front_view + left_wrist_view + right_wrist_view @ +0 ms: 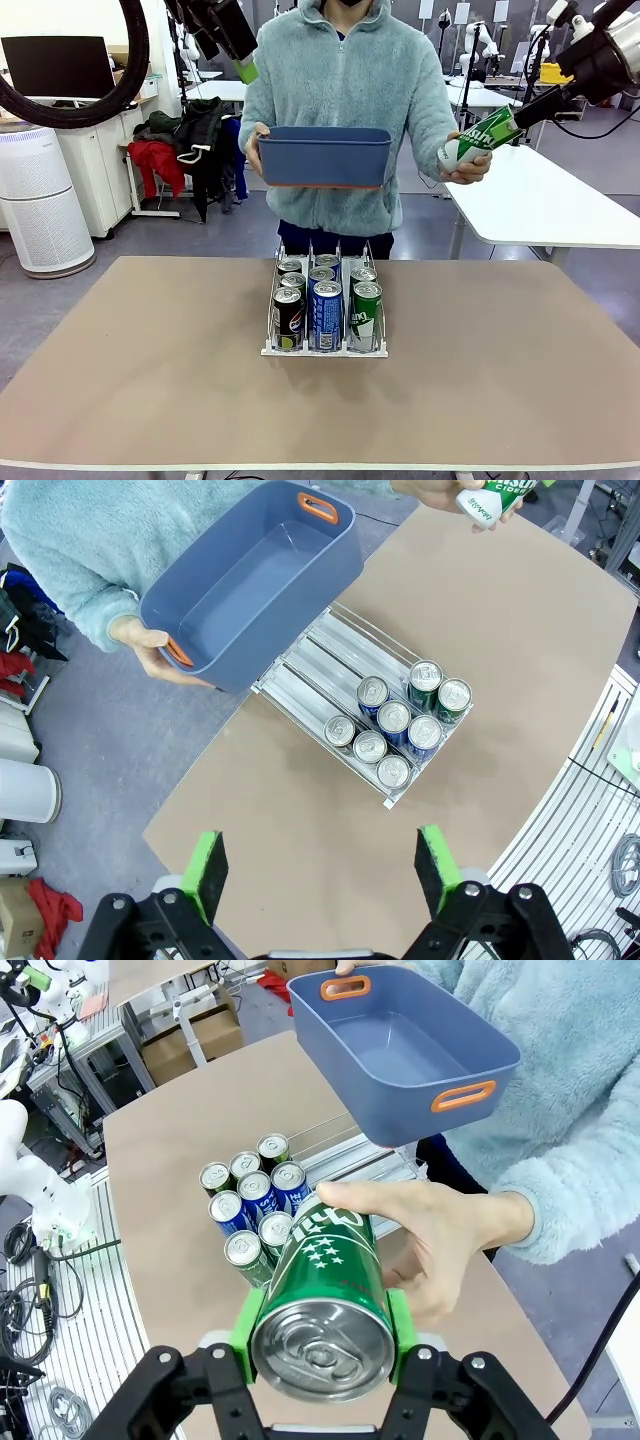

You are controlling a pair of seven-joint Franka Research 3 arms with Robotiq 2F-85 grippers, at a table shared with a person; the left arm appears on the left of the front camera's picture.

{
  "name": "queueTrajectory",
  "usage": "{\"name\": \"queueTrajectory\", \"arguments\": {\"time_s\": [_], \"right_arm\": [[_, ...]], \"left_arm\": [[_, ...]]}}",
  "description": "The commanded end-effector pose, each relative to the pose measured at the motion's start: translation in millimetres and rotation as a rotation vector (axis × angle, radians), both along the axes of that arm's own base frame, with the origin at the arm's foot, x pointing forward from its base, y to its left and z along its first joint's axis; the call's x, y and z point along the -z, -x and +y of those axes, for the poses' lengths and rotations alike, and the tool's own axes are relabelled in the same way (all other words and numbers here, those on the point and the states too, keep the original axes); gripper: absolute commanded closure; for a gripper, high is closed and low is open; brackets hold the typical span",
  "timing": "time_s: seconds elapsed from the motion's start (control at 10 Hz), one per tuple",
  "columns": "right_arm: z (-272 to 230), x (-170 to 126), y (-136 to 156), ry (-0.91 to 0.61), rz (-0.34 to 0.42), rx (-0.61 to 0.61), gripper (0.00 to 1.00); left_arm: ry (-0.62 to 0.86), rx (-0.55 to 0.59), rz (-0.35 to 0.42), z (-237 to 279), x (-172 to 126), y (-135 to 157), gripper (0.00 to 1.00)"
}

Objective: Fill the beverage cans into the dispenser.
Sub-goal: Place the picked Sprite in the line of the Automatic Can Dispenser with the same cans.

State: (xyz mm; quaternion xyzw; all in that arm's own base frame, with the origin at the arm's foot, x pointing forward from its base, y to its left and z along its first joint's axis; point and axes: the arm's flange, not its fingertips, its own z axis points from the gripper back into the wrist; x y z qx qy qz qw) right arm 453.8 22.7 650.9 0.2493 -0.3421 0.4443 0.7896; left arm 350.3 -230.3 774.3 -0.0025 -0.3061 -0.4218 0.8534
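- Nearest on the brown tabletop (150, 380): low clear three-lane wire-divided dispenser rack (325, 350), mid-table, front lip toward the robot.
- Count in the rack from the left wrist view: eight slim aluminium cans (398, 725), all upright, bunched at the front end. Front view shows black Pepsi lane on the left, blue in the middle, green on the right. Exact split per lane is hard to call; looks like one lane has two, the others three each.
- Back stretch of all three lanes is bare.
- Behind the table: person in a fleecy light-blue top holds an empty dark blue rectangular plastic bin with orange handles (324, 156) in one hand (254, 140).
- Person's other hand (470, 165) is on a ninth can, a green slim one (484, 134), up high at the robot's right.
- Right gripper (320, 1332) pinches that green can across its body, silver top toward the wrist camera. Both hold it now.
- Left gripper (320, 870) is spread wide, holding nothing, hovering high over the table.
- Step, my read: handover of the last can. Next needs the person to let go, then the right arm carries it to the back of a lane and sets it upright.
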Motion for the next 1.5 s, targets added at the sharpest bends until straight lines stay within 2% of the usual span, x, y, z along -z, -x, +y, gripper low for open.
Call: {"name": "queueTrajectory", "arguments": {"time_s": [0.0, 1.3, 1.4], "right_arm": [[1.6, -1.4, 0.6, -0.006, 0.002, -0.004, 0.47], [1.6, -1.4, 0.6, -0.006, 0.002, -0.004, 0.47], [1.1, 1.0, 0.2, 0.000, 0.004, -0.004, 0.42]], "left_arm": [[-0.009, 0.007, 0.007, 1.5, -1.3, 0.3, 0.00], [-0.009, 0.007, 0.007, 1.5, -1.3, 0.3, 0.00], [-0.009, 0.007, 0.007, 1.5, -1.3, 0.3, 0.00]]}}
